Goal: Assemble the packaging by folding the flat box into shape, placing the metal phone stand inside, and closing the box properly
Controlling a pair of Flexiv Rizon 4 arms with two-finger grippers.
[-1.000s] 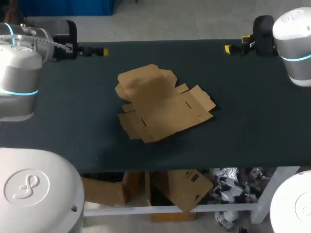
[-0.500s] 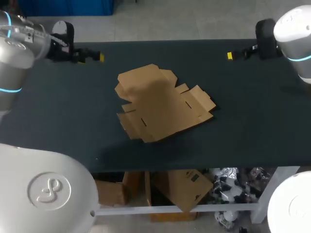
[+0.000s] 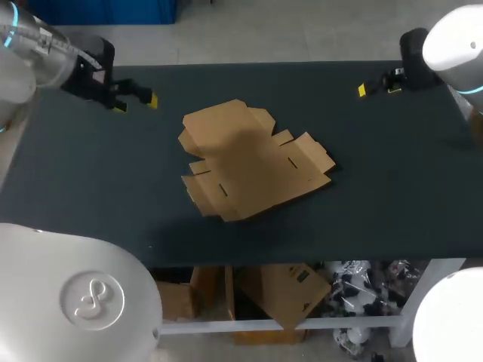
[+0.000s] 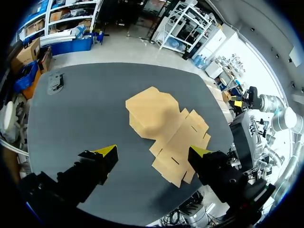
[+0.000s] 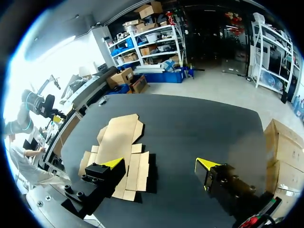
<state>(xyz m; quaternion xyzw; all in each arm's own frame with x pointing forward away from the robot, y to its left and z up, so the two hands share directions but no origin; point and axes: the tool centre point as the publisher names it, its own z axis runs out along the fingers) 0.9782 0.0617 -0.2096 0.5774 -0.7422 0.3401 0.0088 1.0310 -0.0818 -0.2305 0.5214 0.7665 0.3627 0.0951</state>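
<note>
The flat brown cardboard box blank [image 3: 253, 162] lies unfolded near the middle of the black table [image 3: 392, 196], its slotted flaps spread toward the near edge and the right. Its broad panel points at the far left corner. The left gripper [image 3: 136, 104] hangs over the far left corner and the right gripper [image 3: 375, 88] over the far right corner. Both have their yellow-tipped fingers spread wide with nothing between them, and both are well apart from the cardboard. In the wrist views a small dark grey object [image 4: 56, 80] rests near one corner of the table, far from the blank. It may be the metal phone stand, but it is too small to tell. No fold is made yet, so the step in hand looks like the first approach to the blank. Thin card lying flat gives little to grasp, so a finger probably does best coming in low at an outer flap that sits slightly proud. The other gripper could press down on the centre panel so the sheet does not slide. Each wall is best bent along its printed crease rather than across a slot, keeping the tabs free for locking.
</note>
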